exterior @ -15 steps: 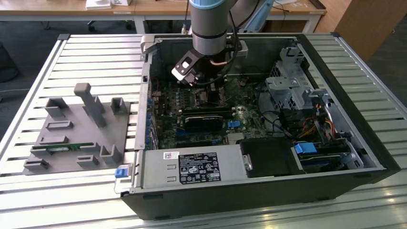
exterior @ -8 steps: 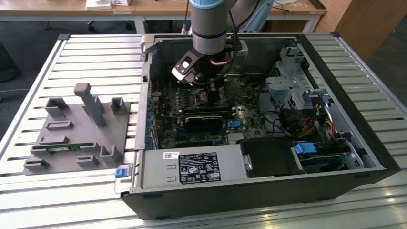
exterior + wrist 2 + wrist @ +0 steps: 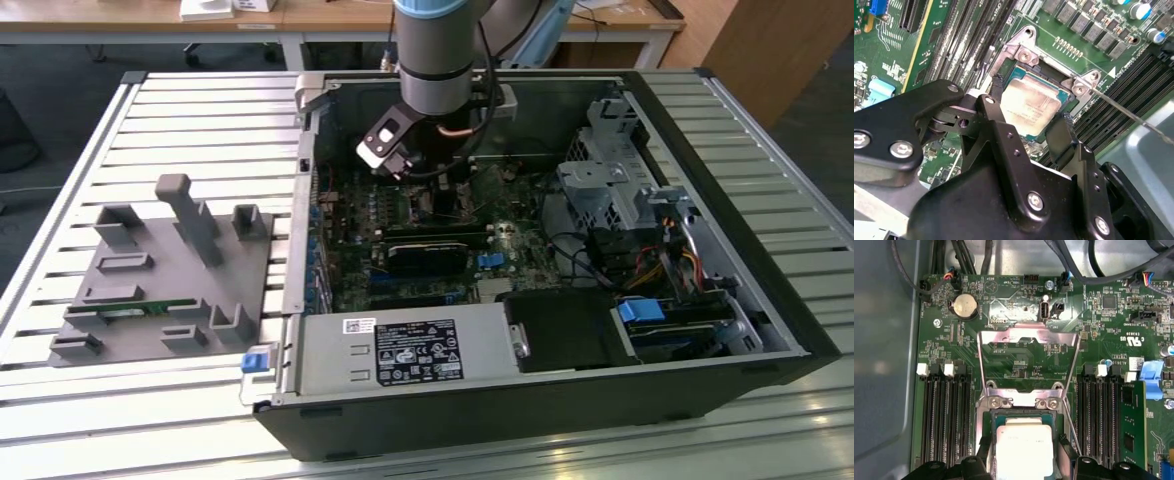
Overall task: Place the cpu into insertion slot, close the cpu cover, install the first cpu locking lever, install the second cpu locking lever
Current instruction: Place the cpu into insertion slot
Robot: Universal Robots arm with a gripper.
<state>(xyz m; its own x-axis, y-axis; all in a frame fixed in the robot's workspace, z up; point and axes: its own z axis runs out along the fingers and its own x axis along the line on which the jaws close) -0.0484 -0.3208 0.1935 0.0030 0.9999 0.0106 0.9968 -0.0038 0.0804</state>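
I see the cpu (image 3: pixel 1024 452) lying in the insertion slot (image 3: pixel 1021 416) mid-board, between the two banks of memory slots (image 3: pixel 946 425). My gripper (image 3: pixel 1029 104) is spread, one finger just beside each of two opposite chip edges. The cpu cover (image 3: pixel 1004 336) stands swung open at the slot's edge.

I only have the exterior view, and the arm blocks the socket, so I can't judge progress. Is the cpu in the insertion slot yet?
Observer: Yes. In both wrist views the cpu lies flat inside the insertion slot, metal top up.
Operator: Is the cpu cover down?
Observer: No. In the first wrist view the cpu cover is swung open, away from the slot, with the green board showing through its window.
Operator: Where is the end effector?
Observer: In the second wrist view the end effector is right over the cpu.
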